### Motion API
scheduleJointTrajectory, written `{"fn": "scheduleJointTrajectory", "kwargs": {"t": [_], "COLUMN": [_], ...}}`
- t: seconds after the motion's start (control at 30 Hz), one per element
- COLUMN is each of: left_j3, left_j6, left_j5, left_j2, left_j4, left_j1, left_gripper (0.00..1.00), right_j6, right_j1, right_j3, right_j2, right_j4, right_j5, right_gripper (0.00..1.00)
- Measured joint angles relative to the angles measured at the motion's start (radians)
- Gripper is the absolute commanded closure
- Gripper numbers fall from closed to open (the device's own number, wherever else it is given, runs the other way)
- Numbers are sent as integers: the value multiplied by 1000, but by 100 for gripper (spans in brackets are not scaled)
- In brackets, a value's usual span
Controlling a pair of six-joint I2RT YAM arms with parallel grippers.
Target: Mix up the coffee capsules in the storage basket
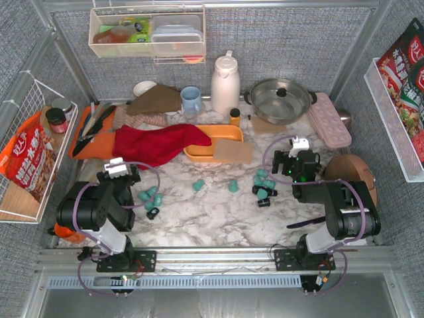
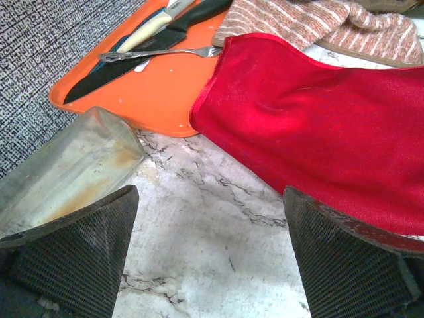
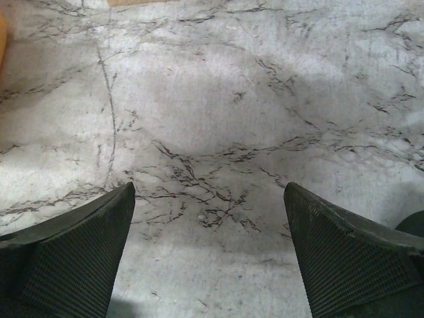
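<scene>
The storage basket is an orange-yellow tray at the back middle of the marble table. A red cloth covers its left end and a piece of cardboard its right front. The coffee capsules lie loose on the marble in front of it. There is a teal group with one black pod on the left, two single teal pods in the middle, and a teal and black group on the right. My left gripper is open over bare marble beside the red cloth. My right gripper is open over bare marble.
An orange cutting board with knives and a fork lies at the left, with a striped towel behind the cloth. A white jug, blue mug, steel pot and pink tray stand along the back. A wire rack hangs on the left wall.
</scene>
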Motion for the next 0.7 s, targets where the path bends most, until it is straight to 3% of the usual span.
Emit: {"fn": "scheduleJointTrajectory", "kwargs": {"t": [0.27,0.7], "left_j3": [0,7], "left_j6": [0,-16], "left_j5": [0,-64], "left_j2": [0,2], "left_j4": [0,-2], "left_j1": [0,0], "left_gripper": [0,1], "right_j6": [0,84], "right_j1": [22,44], "right_j3": [5,187], "right_j2": [-63,-338], "right_j4": [-61,-565], "right_j5": [38,298], "right_gripper": [1,1]}}
